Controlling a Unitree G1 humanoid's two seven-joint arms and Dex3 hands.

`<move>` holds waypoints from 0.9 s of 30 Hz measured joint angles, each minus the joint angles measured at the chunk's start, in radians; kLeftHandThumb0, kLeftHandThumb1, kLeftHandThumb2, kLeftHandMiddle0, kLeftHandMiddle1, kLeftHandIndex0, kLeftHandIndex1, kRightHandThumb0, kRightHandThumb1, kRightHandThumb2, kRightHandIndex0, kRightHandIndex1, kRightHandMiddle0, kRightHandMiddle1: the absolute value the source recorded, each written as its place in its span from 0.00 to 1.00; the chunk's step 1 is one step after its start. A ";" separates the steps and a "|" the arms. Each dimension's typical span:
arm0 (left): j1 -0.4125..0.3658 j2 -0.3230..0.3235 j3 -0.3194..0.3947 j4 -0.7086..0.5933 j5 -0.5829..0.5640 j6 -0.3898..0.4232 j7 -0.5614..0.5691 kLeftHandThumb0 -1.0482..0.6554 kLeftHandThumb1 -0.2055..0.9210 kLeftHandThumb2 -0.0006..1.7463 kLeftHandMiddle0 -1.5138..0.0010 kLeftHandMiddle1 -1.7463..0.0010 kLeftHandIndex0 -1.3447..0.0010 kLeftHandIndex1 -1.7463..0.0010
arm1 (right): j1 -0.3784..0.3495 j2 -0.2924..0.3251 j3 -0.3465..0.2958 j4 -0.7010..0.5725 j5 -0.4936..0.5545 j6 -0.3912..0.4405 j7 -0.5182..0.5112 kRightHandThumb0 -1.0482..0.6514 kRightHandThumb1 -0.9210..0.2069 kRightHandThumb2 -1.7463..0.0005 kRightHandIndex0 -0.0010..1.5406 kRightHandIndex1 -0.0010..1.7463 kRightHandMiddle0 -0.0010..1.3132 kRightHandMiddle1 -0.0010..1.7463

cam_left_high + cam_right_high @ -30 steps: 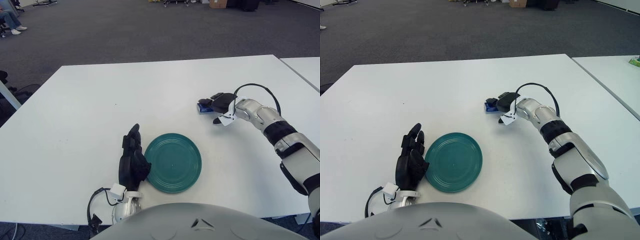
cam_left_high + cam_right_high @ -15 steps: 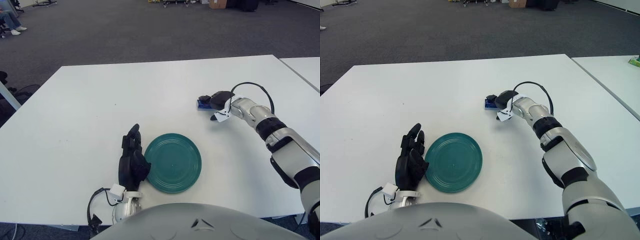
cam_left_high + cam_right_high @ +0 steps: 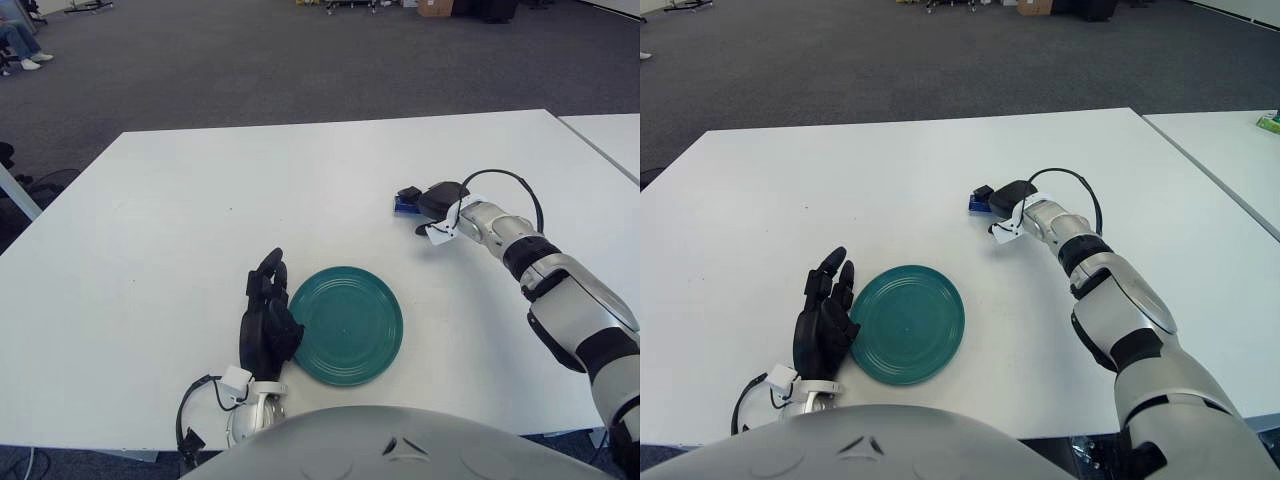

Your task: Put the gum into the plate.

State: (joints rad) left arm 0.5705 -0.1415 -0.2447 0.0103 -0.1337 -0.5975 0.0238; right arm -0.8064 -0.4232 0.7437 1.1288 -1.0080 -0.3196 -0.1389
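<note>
While your right hand [image 3: 432, 201] sits right of centre, it covers the gum [image 3: 404, 205].
Whether its fingers grip, you cannot tell; your left hand [image 3: 265, 322] lies open beside the plate [image 3: 346, 325].

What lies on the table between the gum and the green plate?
Nothing: both eye views show only bare white table between the gum, which the right hand reaches over, and the plate. The left hand shows left of the plate.

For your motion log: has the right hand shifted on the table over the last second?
Yes. The right hand moved slightly farther from the plate, toward the far edge.
</note>
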 measured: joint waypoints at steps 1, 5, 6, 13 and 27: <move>0.000 0.000 0.000 -0.002 0.000 0.004 0.000 0.00 1.00 0.54 0.82 0.99 1.00 0.57 | 0.000 0.004 0.002 0.009 0.000 0.009 -0.015 0.23 0.00 0.64 0.22 0.58 0.00 0.54; 0.001 0.000 -0.001 -0.008 -0.001 0.019 0.000 0.00 1.00 0.54 0.82 0.99 1.00 0.59 | -0.003 0.016 0.002 0.041 0.006 0.034 -0.059 0.24 0.00 0.65 0.24 0.69 0.00 0.71; 0.001 0.000 -0.001 -0.009 -0.003 0.023 -0.001 0.00 1.00 0.54 0.82 0.99 1.00 0.59 | -0.003 0.018 0.001 0.046 0.009 0.040 -0.066 0.24 0.00 0.65 0.24 0.71 0.00 0.73; 0.001 0.001 -0.002 -0.021 -0.017 0.049 -0.014 0.00 1.00 0.55 0.82 1.00 1.00 0.61 | 0.004 0.031 -0.018 0.072 0.046 0.080 -0.125 0.25 0.00 0.63 0.39 0.96 0.25 0.97; 0.000 0.001 0.002 -0.030 -0.029 0.069 -0.029 0.00 1.00 0.55 0.82 1.00 1.00 0.61 | 0.042 0.039 -0.065 0.088 0.118 0.062 -0.227 0.30 0.00 0.56 0.65 1.00 0.57 1.00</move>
State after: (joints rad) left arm 0.5702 -0.1403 -0.2429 -0.0193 -0.1623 -0.5282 -0.0053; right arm -0.7647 -0.3846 0.6792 1.2168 -0.8899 -0.2581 -0.3655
